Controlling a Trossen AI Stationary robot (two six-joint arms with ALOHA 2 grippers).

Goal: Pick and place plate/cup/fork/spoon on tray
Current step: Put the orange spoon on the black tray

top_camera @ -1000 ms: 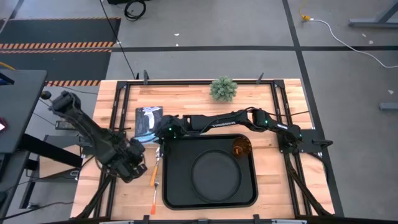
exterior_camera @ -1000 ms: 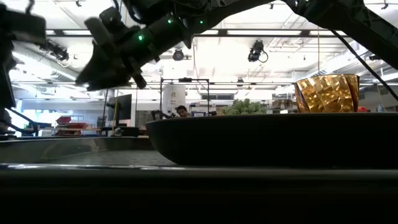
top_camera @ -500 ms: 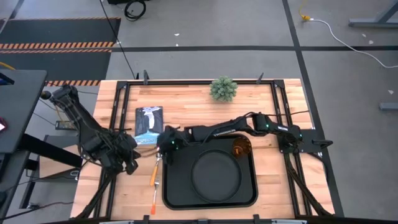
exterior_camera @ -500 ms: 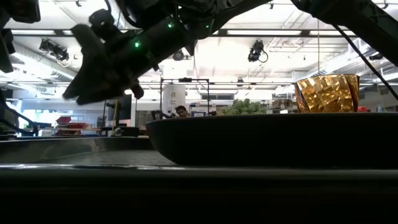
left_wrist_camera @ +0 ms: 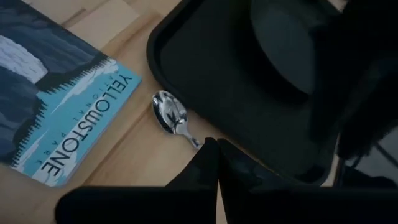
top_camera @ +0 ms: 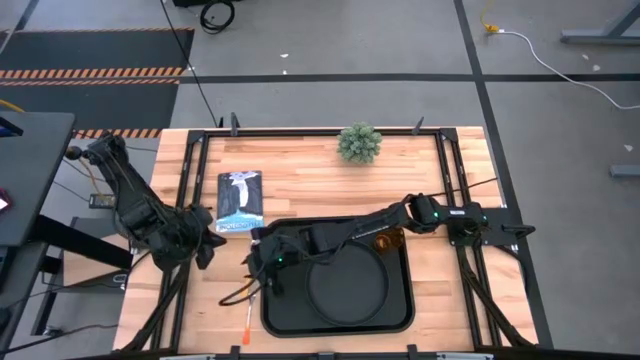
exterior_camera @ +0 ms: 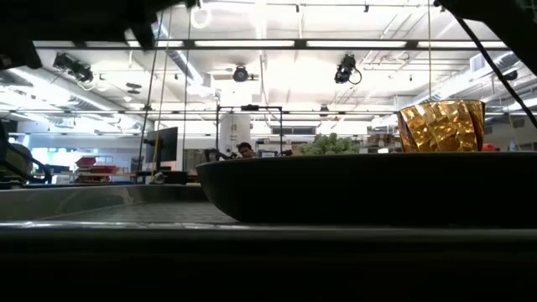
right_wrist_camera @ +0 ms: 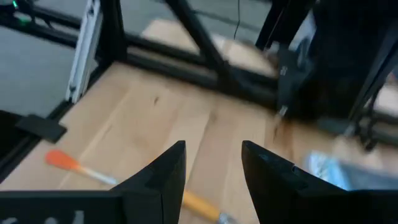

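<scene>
The black tray (top_camera: 405, 312) lies at the table's near middle, with the round black plate (top_camera: 348, 285) in it. The amber cup (exterior_camera: 440, 126) stands in its far right corner, partly under my right arm (top_camera: 386, 241). The spoon lies on the table by the tray's left edge; its bowl (left_wrist_camera: 169, 113) shows in the left wrist view, its orange handle (right_wrist_camera: 196, 202) in the right wrist view. The fork (top_camera: 247, 322) lies nearer the table's front (right_wrist_camera: 68, 163). My right gripper (top_camera: 262, 280) is open above the spoon's handle (right_wrist_camera: 213, 163). My left gripper (top_camera: 207, 247) is shut and empty, left of the spoon (left_wrist_camera: 214, 152).
A blue Yellowstone booklet (top_camera: 240, 200) lies on the table beyond the spoon, left of the tray's far corner. A small green plant (top_camera: 360, 143) stands at the far edge. My right arm stretches across the tray's far left part. Black frame rails run along the table's sides.
My right gripper has gone from beside the booklet toward the table's near edge and up, and now stands over the spoon's handle by the tray's left edge. My left gripper has drawn back toward the table's left and far side, away from the spoon.
</scene>
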